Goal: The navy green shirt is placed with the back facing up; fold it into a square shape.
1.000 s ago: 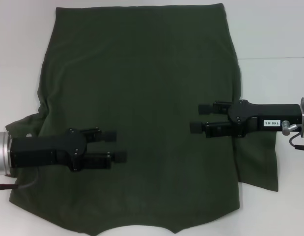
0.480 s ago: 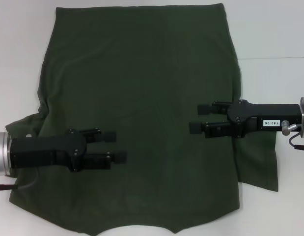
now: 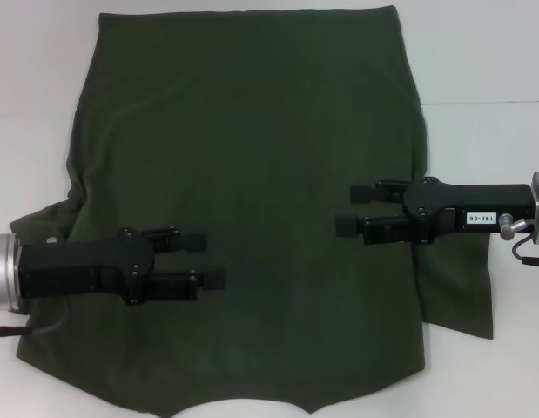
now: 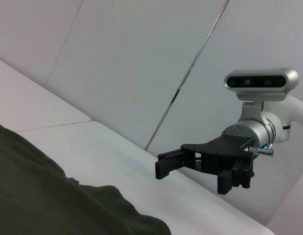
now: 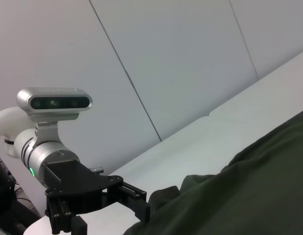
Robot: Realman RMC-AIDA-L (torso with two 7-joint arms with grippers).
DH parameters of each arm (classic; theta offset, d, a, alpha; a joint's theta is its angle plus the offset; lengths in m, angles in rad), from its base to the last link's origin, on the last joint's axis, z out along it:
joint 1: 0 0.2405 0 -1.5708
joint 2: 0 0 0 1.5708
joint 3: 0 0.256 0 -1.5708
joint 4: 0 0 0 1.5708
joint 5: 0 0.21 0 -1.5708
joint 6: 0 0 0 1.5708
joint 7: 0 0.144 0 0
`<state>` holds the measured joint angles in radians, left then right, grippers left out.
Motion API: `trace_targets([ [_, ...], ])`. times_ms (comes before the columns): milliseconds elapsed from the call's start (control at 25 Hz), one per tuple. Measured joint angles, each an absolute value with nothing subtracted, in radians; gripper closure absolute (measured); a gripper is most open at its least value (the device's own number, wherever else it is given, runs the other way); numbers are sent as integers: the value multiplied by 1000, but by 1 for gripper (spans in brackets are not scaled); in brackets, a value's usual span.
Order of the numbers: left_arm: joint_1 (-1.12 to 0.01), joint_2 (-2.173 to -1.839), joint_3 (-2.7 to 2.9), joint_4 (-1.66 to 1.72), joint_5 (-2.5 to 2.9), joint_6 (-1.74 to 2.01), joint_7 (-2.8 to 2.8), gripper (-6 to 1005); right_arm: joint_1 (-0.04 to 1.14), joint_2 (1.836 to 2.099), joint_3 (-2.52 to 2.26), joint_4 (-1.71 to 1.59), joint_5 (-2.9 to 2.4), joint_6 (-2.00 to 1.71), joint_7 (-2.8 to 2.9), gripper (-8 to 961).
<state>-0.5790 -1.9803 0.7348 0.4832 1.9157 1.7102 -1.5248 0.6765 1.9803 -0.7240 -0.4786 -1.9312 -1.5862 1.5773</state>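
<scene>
Nothing had shifted since the earlier head pictures: both arms and the cloth lay just as they had a second before. Spread flat on the white table (image 3: 478, 52), the navy green shirt (image 3: 252, 174) filled most of the head view, its long axis running from the straight hem at the far edge toward the robot, where the curved collar edge met the near border of the picture. One sleeve poked out past the body of the shirt on the robot's left, bunched and wrinkled, and the other lay flatter on the robot's right.

From the left side the left gripper (image 3: 207, 259) reached in over the near part of the shirt, pointing toward the middle, its two black fingers parted with bare cloth showing between them and nothing held. Across from it the right gripper (image 3: 355, 209) came in from the right side, a little farther from the robot, and its fingers also stood apart and empty over the fabric.

Each wrist view showed the opposite arm's gripper hanging above the table beside a dark fold of the shirt, jaws spread.
</scene>
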Motion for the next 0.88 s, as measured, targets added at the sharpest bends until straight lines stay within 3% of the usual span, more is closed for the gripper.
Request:
trace_targets([
  [880,-585,-1976,736,483,1919,1708,-1525,124,683,1980,-734,-483,-1933,-1589,1586,9],
])
